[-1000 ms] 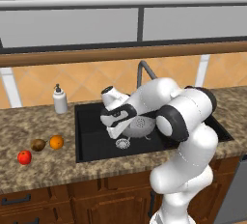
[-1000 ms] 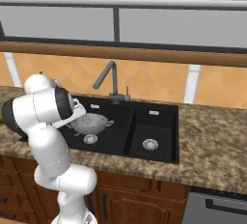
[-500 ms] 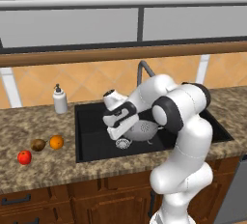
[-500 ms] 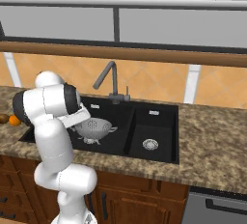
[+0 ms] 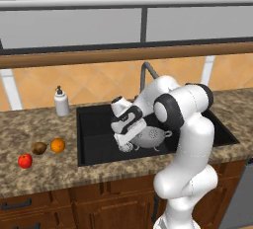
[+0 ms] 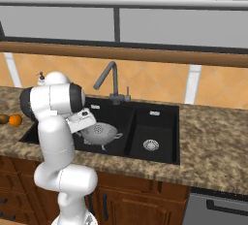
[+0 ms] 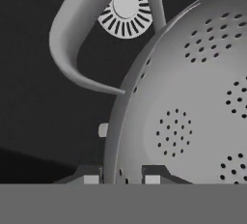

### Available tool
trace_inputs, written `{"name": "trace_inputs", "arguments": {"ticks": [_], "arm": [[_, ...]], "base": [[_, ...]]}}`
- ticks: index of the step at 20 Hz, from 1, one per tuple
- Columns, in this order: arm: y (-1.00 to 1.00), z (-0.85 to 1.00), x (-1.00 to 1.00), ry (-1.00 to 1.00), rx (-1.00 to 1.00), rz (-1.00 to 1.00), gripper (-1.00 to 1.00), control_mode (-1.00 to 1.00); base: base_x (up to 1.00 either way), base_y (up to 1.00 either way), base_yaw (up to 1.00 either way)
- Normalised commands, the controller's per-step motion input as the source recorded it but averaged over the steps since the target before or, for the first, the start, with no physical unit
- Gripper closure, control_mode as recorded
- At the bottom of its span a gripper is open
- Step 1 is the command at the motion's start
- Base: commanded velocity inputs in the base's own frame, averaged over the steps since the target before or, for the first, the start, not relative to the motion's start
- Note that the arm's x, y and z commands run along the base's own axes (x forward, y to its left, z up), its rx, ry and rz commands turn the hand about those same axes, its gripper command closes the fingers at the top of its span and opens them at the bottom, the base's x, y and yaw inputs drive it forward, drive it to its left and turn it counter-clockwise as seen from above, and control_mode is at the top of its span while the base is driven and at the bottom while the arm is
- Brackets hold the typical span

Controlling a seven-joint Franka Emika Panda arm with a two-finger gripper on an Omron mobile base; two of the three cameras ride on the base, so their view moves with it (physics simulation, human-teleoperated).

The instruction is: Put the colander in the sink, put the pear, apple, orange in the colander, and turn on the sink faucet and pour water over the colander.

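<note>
Claw: the gripper (image 7: pixel 121 177) is clamped on the rim of the colander (image 5: pixel 150 137), one finger (image 7: pixel 89 175) outside the wall, the other inside.
Colander: tilted in the large basin of the sink (image 6: pixel 160 120), its near edge in the grip; loop handle (image 7: pixel 77 35) arches over the round silver drain (image 7: pixel 126 7).
Texture: silvery-white metal, clusters of small holes; sink matte black.
Fruit: apple (image 5: pixel 24 161), pear (image 5: pixel 39 148) and orange (image 5: pixel 58 145) near the worktop's front left edge, well apart from the claw.
Faucet: sink faucet (image 6: pixel 110 81), dark grey, at the sink's back edge.
</note>
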Motion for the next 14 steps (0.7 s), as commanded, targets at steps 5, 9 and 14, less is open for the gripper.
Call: {"name": "trace_inputs", "arguments": {"ticks": [5, 9, 14], "arm": [[-0.16, -0.22, 0.05, -0.05, 0.00, 0.00, 1.00, -1.00], [-0.13, -0.23, 0.17, -0.01, 0.00, 0.00, 1.00, -1.00], [-0.06, -0.25, 0.18, 0.00, 0.00, 0.00, 1.00, -1.00]], "base": [[0.00, 0.00, 0.00], [0.00, 0.00, 0.00], [0.00, 0.00, 0.00]]}}
